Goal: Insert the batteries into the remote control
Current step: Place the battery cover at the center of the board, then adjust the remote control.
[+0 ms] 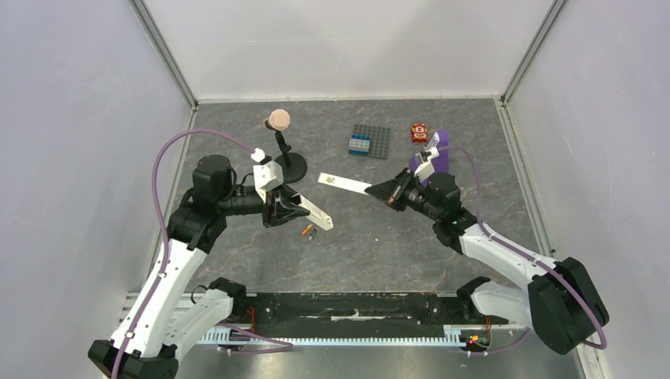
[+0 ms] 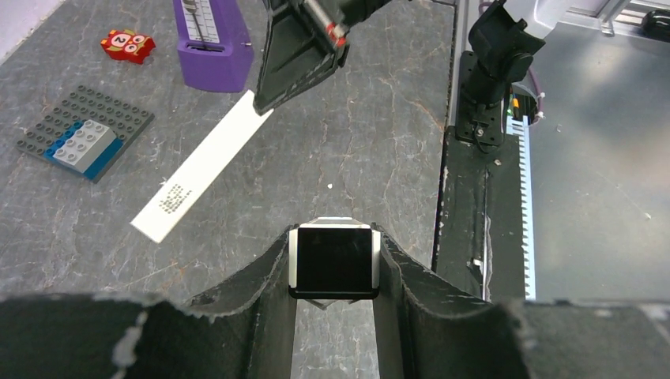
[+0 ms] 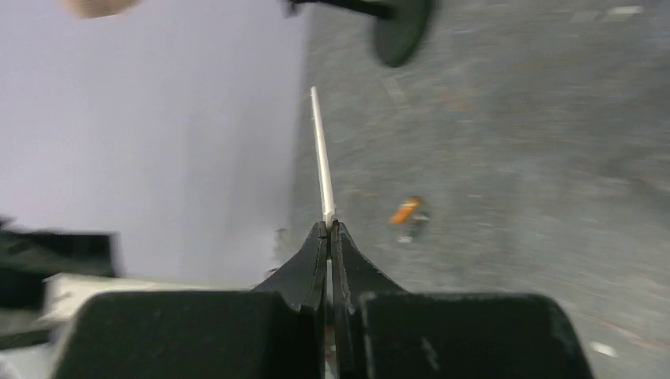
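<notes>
Left gripper (image 1: 296,210) grasps the remote control (image 1: 320,220), which juts out past its fingers above the desk (image 1: 379,253). Right gripper (image 1: 373,190) is clenched on one end of a thin white strip (image 1: 344,182). The batteries (image 1: 309,230) lie together on the desk just beside the left gripper, under the remote's free end.

A red toy block (image 2: 128,45) just left of the purple wedge stand (image 2: 212,47) shows a "2" in a pale circle. The thin white strip (image 2: 201,167) near the stand carries a small patch of dark print, too fine to read.
</notes>
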Robot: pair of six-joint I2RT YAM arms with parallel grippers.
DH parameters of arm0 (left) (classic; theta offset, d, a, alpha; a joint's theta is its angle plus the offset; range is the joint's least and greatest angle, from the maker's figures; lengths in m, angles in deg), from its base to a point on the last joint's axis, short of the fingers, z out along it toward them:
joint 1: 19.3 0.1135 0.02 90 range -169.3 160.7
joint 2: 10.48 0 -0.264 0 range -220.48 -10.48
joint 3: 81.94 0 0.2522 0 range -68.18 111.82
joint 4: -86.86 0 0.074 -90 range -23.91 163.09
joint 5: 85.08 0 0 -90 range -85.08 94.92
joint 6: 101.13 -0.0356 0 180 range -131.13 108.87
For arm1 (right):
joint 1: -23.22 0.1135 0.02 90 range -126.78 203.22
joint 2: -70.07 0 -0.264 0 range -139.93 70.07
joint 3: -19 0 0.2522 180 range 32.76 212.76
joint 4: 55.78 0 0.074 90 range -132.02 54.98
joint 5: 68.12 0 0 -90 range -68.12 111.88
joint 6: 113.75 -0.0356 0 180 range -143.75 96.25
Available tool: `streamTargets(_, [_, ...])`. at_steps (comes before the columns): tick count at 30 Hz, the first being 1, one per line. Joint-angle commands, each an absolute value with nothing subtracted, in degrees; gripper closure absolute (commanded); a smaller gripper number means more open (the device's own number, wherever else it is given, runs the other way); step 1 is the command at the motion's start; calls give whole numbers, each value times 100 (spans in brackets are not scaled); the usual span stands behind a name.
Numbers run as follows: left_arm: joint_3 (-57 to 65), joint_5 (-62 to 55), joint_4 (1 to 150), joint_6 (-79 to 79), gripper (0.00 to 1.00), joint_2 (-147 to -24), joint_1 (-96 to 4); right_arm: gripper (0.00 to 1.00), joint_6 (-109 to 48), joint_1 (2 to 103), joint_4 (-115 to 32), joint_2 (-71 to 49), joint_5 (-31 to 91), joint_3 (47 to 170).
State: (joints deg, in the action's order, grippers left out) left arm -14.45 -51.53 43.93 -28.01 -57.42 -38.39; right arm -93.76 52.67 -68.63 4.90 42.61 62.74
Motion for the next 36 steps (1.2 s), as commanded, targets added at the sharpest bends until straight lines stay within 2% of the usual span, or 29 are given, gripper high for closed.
streamTargets(1, [-1228,-5431,4462,-2992,98,-5667,-3853,100,-8294,5108,-5714,534,3049,5999])
streamTargets(7, [-1272,-5614,4684,-2794,98,-5716,-3854,99,-7699,5005,-4683,293,1968,6037])
streamTargets(9, [-1288,-5643,4740,-2753,98,-5744,-3857,92,-7609,5011,-4515,270,1794,6028])
streamTargets(10, [-1290,-5652,4768,-2741,98,-5762,-3848,85,-7581,5010,-4437,274,1732,6027])
streamTargets(13, [-1281,-5669,4811,-2710,98,-5779,-3856,53,-7484,5009,-4254,376,1622,6041])
streamTargets(15, [-1275,-5667,4813,-2709,98,-5771,-3854,35,-7387,5011,-4213,504,1579,6090])
streamTargets(18, [-1266,-5677,4809,-2671,98,-5769,-3849,33,-7107,5008,-4365,852,2150,6155])
streamTargets(21, [-1246,-5750,4813,-2634,98,-5761,-3859,32,-6949,5050,-5899,1194,3766,6031])
streamTargets(23, [-1216,-5795,4814,-2582,98,-5765,-3854,26,-6592,5224,-6488,1149,4918,6329])
streamTargets(25, [-1170,-5896,4813,-2506,98,-5779,-3855,17,-5819,5634,-6593,1213,5424,6670])
streamTargets(27, [-1137,-6033,4813,-2433,98,-5784,-3857,9,-4966,6142,-6477,1353,5493,6910])
streamTargets(29, [-1117,-6153,4805,-2366,98,-5790,-3861,5,-4448,6498,-6372,1389,5551,7118])
streamTargets(36, [-1070,-6438,4801,-2242,98,-5714,-3859,2,-3687,7009,-6426,1220,5815,7515])
